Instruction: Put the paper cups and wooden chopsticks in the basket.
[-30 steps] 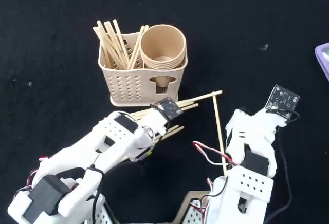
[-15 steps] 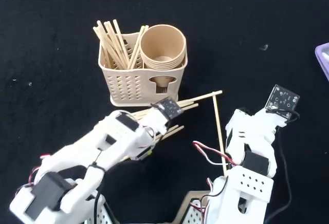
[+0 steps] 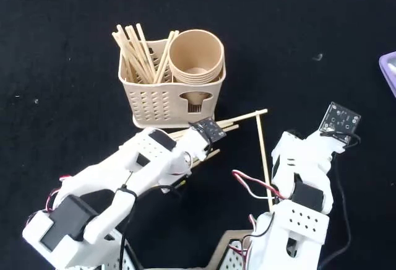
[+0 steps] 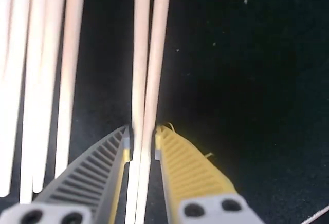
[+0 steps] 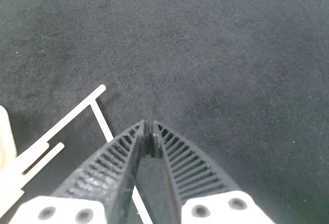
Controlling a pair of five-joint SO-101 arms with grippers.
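The left arm has edged forward toward the basket (image 3: 167,100), and the left gripper (image 4: 142,141) now pinches a pair of wooden chopsticks (image 4: 149,54) lying just in front of it, so lifting them seems next; the right gripper (image 5: 149,137) sits closed and empty.

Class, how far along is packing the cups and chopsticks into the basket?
Done: the paper cups sit stacked in the basket, with a bunch of chopsticks beside them. In hand: the left gripper is closed around a pair of chopsticks on the table. Remaining: several loose chopsticks in front of the basket. The right gripper is shut, empty.
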